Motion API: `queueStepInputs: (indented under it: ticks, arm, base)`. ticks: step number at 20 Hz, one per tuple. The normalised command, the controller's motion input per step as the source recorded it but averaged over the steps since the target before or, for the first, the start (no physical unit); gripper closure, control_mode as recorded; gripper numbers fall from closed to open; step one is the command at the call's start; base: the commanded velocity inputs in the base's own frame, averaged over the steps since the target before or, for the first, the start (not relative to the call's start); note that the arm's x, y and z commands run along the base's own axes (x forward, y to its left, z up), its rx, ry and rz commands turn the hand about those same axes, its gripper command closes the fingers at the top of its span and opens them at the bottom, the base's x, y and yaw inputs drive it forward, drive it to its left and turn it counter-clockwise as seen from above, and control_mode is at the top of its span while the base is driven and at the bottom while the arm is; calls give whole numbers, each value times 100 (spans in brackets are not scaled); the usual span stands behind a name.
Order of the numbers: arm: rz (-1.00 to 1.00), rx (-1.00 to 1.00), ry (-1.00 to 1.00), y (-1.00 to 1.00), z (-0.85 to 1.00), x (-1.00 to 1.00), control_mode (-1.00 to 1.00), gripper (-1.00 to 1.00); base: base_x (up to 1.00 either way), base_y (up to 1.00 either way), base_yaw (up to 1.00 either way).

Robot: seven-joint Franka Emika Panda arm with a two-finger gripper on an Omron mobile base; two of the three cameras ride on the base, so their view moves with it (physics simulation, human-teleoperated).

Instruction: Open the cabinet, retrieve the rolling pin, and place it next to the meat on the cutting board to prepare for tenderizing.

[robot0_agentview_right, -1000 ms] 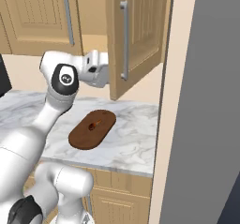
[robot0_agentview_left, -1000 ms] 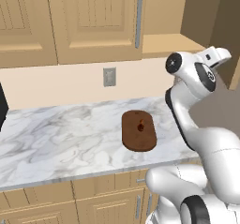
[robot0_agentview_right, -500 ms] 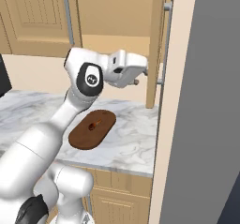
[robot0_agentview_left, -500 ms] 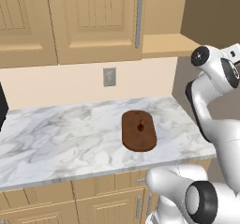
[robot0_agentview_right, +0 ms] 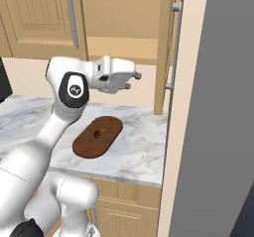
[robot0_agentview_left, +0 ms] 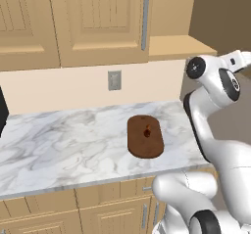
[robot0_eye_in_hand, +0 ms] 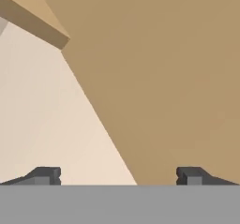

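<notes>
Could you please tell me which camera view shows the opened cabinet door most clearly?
The right base view: the open cabinet door stands edge-on beside the gripper, its grey handle visible. The left base view shows the shelf behind it and the closed door. The hand view gives a flat tan panel.

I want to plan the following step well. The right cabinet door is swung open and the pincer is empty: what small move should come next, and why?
Probably raise the pincer toward the shelf inside the cabinet. The door stands wide, the fingers are spread and hold nothing, and the board carries just the meat. The rolling pin cannot be seen from here, so look inside first.
</notes>
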Motion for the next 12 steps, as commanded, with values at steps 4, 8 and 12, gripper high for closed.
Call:
queueStepInputs:
  ticks: [4, 8, 12]
  arm:
    - [4, -3, -14, 100, 0, -4, -100, -100]
    - [11, 0, -22, 93, 1, -12, -100, -100]
    - [19, 0, -28, 83, 12, -24, -100, -100]
  base:
    - [0, 0, 0]
    - [0, 0, 0]
    - [0, 0, 0]
